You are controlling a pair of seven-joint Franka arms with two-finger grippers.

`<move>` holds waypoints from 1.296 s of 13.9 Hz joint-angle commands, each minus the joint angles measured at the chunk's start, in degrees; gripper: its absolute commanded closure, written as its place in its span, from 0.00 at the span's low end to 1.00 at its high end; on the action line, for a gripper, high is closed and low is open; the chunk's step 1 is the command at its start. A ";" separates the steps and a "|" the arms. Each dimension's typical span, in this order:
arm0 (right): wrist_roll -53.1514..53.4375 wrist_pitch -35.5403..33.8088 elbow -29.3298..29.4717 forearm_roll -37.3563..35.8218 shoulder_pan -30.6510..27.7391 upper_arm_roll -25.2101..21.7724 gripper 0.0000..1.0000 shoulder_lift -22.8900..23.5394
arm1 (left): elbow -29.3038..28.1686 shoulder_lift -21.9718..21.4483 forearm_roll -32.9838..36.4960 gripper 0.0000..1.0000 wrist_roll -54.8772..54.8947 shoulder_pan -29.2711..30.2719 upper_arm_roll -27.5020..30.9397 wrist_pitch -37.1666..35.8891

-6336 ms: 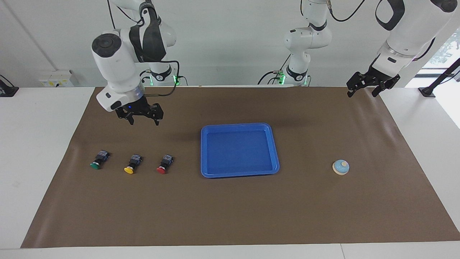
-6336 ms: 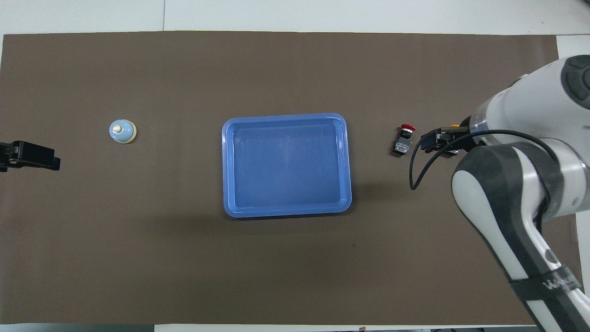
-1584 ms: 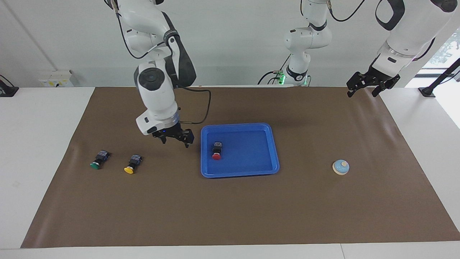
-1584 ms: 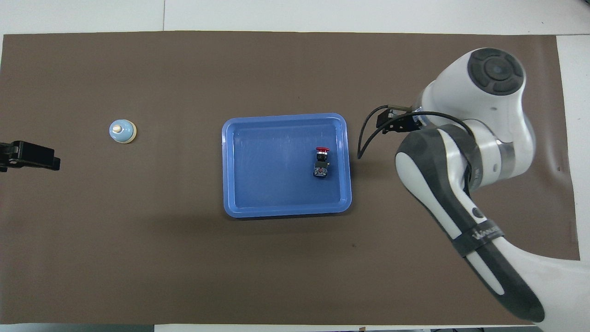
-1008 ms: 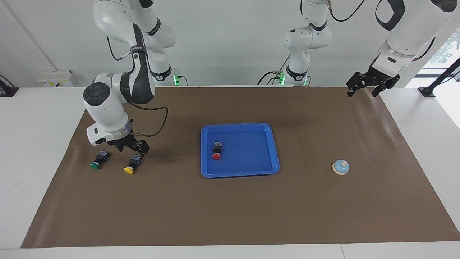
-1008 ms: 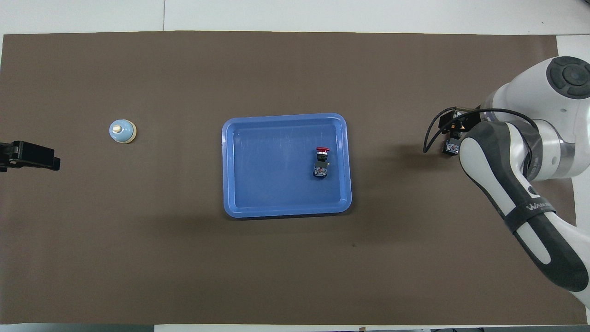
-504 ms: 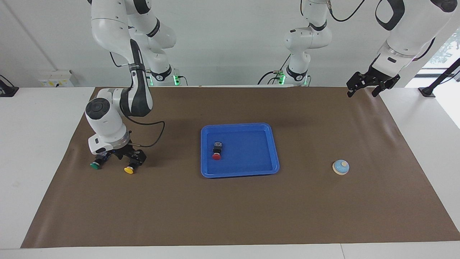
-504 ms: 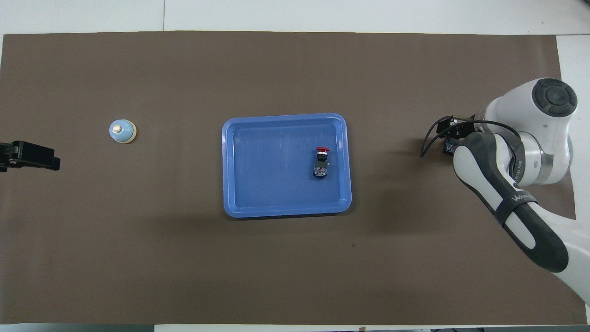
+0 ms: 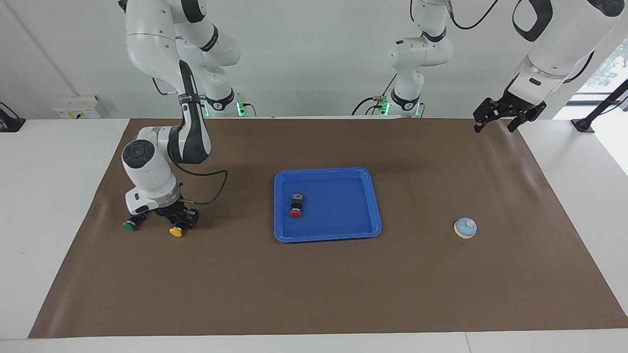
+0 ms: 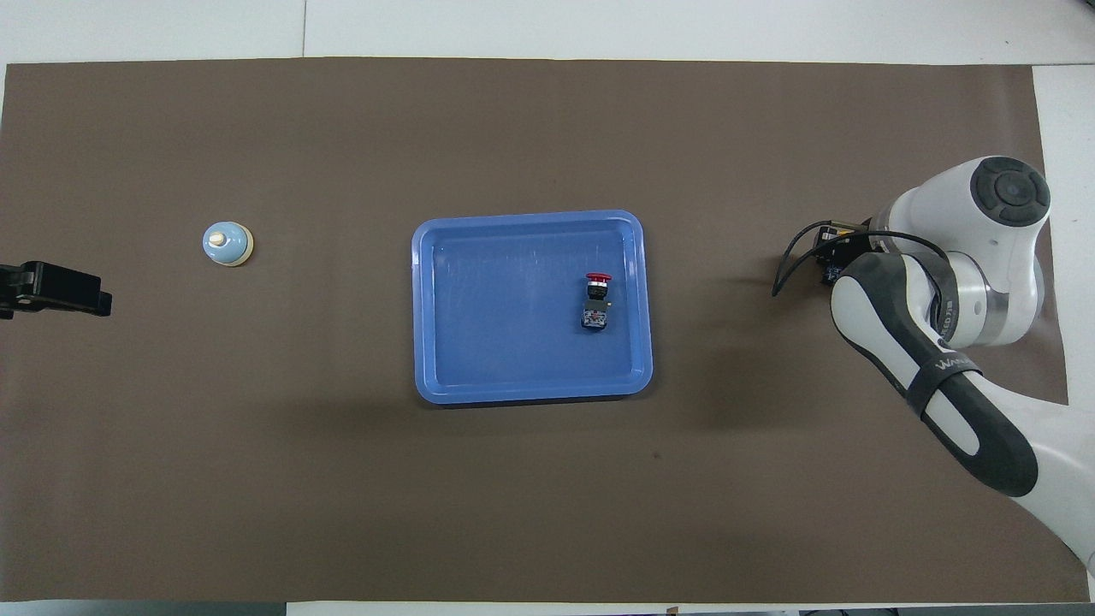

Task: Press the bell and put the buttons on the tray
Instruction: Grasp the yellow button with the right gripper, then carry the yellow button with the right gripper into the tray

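Note:
My right gripper (image 9: pixel 178 220) is down on the mat, closing on the body of the yellow button (image 9: pixel 175 232), whose cap pokes out below it. The green button (image 9: pixel 130 224) lies just beside it, toward the right arm's end of the table. The red button (image 9: pixel 295 206) lies in the blue tray (image 9: pixel 327 237) at mid-table, near the tray's wall on the right arm's side. The light blue bell (image 9: pixel 465 228) stands alone toward the left arm's end. My left gripper (image 9: pixel 508 116) hangs open and waits over the mat's corner by the robots.
A brown mat (image 9: pixel 314 284) covers the table, with white table edge around it. In the overhead view the right arm (image 10: pixel 941 291) covers the yellow and green buttons, and only the left gripper's tip (image 10: pixel 53 291) shows.
The right gripper has come down the last bit onto the yellow button and is closing on its body. The left arm, the bell and the tray have not moved; the red button has gone from the mat into the tray.

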 commanded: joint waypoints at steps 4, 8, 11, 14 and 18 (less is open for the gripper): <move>-2.54 0.81 -1.00 -0.77 -0.80 0.87 1.00 -0.64 | -0.64 -0.78 -0.32 0.00 0.10 -0.03 0.20 -0.41; -2.46 -3.48 2.06 -0.77 0.08 1.31 1.00 -0.81 | -0.64 -0.78 -0.32 0.00 0.10 -0.03 0.20 -0.32; -0.36 -14.01 10.31 0.19 4.38 1.40 1.00 -0.73 | -0.55 -0.78 -0.32 0.00 0.10 -0.03 0.20 -0.41; 6.74 -21.32 16.38 0.46 11.13 1.40 1.00 -0.46 | -0.64 -0.78 -0.32 0.00 0.10 -0.03 0.20 -0.41; 18.70 -27.48 23.50 2.55 20.80 1.40 1.00 1.38 | -0.55 -0.78 -0.32 0.00 0.10 -0.03 0.20 -0.41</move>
